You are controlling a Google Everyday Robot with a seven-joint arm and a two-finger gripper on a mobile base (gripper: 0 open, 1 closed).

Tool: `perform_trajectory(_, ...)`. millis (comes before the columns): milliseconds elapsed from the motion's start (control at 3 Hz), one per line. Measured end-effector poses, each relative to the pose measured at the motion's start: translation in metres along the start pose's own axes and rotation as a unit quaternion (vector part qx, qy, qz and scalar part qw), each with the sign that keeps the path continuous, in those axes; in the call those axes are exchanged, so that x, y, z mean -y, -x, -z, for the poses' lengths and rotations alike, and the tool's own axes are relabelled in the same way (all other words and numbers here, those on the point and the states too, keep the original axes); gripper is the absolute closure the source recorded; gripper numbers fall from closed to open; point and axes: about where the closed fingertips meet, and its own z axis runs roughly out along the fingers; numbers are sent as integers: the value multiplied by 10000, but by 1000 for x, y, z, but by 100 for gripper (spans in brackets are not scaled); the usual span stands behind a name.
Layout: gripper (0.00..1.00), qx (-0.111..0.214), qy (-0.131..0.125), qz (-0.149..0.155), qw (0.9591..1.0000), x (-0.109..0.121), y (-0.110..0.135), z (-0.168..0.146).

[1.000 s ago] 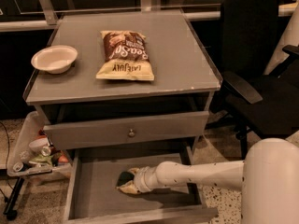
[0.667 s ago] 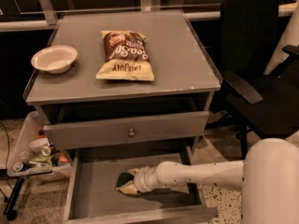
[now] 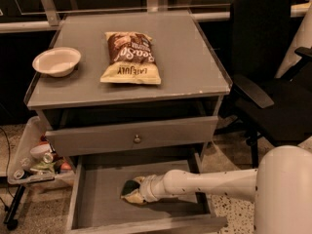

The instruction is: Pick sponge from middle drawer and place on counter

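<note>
The middle drawer (image 3: pixel 100 199) is pulled out at the bottom of the cabinet. The sponge (image 3: pixel 127 186), dark green over yellow, lies on its grey bottom near the middle. My gripper (image 3: pixel 131 193) reaches in from the right on a white arm (image 3: pixel 209 182) and sits right at the sponge, partly covering it. The counter (image 3: pixel 190 57) is the grey top of the cabinet above.
A brown-and-yellow chip bag (image 3: pixel 130 57) lies mid-counter and a white bowl (image 3: pixel 56 61) sits at its left. A closed drawer front with a round knob (image 3: pixel 137 139) overhangs the open drawer. A black office chair (image 3: pixel 273 82) stands right; a bin of clutter (image 3: pixel 34 162) stands left.
</note>
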Motion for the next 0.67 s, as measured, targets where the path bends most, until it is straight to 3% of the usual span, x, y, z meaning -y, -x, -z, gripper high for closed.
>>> perform_trajectory(667,100,-35,-20,-181,9998,8,13,42)
